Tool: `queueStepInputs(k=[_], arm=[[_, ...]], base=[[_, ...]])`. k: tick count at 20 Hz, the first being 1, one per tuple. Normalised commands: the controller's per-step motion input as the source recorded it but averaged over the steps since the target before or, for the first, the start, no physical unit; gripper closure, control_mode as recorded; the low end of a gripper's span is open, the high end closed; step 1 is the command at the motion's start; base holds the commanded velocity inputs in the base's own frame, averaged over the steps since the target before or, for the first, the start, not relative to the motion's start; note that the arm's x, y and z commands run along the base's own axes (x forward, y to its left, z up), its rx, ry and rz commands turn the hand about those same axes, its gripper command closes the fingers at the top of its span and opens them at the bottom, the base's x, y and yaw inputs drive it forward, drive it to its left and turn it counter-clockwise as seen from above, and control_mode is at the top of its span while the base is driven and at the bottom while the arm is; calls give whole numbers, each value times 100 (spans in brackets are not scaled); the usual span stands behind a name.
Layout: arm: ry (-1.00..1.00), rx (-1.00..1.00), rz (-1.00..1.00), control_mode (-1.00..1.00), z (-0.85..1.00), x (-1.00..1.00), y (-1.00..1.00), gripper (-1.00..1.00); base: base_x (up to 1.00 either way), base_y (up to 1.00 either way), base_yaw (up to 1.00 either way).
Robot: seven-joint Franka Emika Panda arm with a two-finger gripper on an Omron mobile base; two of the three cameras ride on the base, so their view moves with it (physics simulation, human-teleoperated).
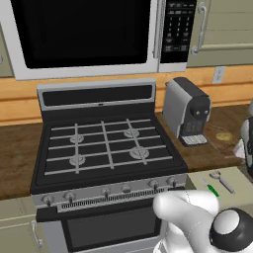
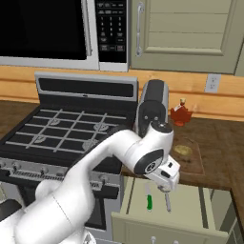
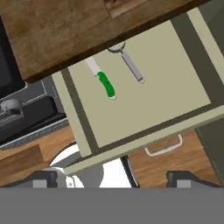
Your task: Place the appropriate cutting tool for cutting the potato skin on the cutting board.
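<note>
The reach step is judged in hand: the gripper [image 2: 165, 190] is held spread and empty above the open drawer [image 3: 175, 83], where the peeler [image 3: 129, 64] lies beside a green-handled knife [image 3: 105, 83], so a descent onto the peeler's handle is called for

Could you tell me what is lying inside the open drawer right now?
Inside the drawer: the grey peeler and a green-handled knife, apart. The counter edge covers the drawer's rear.

Grey loop-headed peeler [image 3: 129, 63] flat in drawer; potato [image 2: 182, 150] on cutting board [image 2: 197, 164].
</note>
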Motion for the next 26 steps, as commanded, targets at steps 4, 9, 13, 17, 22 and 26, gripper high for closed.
queueStepInputs(k=[4,9,13,17,22,26], arm=[[16,6,0,-100,-61,5,-63,-100],[2,3,1,-100,-60,0,-33,-100],[10,0,8,-100,-53,5,-14,-100],[5,0,21,-100,-66,5,-13,-100],[1,1,20,-100,-62,11,-6,-100],[0,2,18,-100,-52,7,-3,-100]], base=[[0,0,0],[0,0,0],[0,0,0],[0,0,0],[0,0,0],[0,0,0]])
